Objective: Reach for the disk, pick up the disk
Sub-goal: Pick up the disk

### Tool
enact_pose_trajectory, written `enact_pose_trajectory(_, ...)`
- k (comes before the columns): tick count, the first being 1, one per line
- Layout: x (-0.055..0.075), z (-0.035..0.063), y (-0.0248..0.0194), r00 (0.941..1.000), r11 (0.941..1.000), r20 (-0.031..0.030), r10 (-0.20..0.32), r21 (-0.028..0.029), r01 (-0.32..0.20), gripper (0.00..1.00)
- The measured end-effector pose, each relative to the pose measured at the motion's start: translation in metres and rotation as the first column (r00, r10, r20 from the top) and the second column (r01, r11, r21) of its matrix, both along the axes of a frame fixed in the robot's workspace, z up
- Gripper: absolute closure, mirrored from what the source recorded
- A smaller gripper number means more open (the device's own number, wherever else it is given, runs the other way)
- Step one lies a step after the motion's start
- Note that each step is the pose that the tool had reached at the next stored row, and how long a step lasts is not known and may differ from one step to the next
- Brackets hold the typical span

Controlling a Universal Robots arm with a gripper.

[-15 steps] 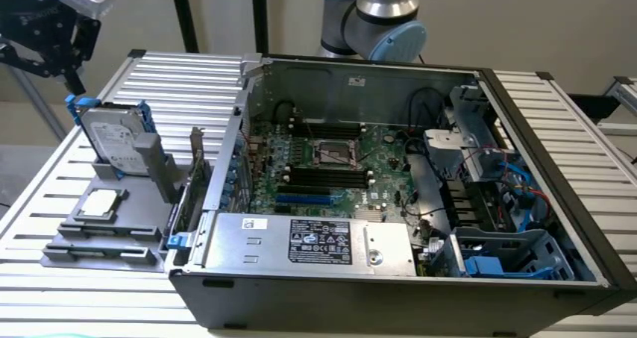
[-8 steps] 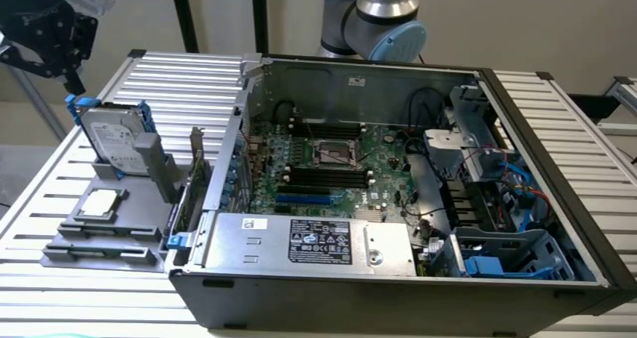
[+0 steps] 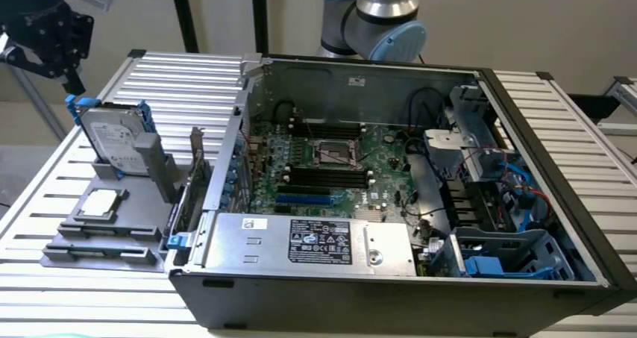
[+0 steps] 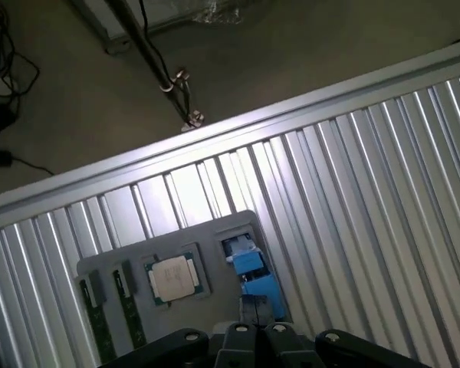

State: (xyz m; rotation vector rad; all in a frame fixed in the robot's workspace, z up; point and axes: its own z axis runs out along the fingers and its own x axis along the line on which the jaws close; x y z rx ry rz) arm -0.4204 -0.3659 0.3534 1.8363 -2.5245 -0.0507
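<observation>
The disk [image 3: 112, 140] is a silver-grey hard drive with a white label and blue side rails. It stands upright in a grey holder [image 3: 100, 175] at the exterior view's left. My black gripper [image 3: 71, 89] hovers above and beyond the disk, fingers shut, not yet touching it. In the wrist view the disk [image 4: 254, 280] appears edge-on as a blue strip, and the shut gripper [image 4: 257, 331] only overlaps its near end in view. The disk still sits in its slot.
A square CPU chip [image 3: 100, 202] [image 4: 174, 277] lies on the same holder, with two memory sticks [image 4: 92, 310] beside it. The open computer case [image 3: 398, 181] with a silver power supply [image 3: 309, 241] stands right of the holder. All rest on a slatted metal table [image 3: 30, 204].
</observation>
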Motion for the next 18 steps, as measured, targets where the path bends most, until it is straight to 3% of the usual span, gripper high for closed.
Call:
enact_pose_trajectory(7,0.0,0.0,0.0002,0.9941,0.9941,0.0002,0.108,0.0022,-0.108,0.89)
enact_pose_trajectory(15,0.0,0.0,0.0019,0.9852,0.9851,0.0015,0.172,0.0112,-0.172,0.89)
enact_pose_trajectory(18,0.0003,0.0,0.002,0.9847,0.9846,0.0016,0.174,0.0117,-0.174,0.89)
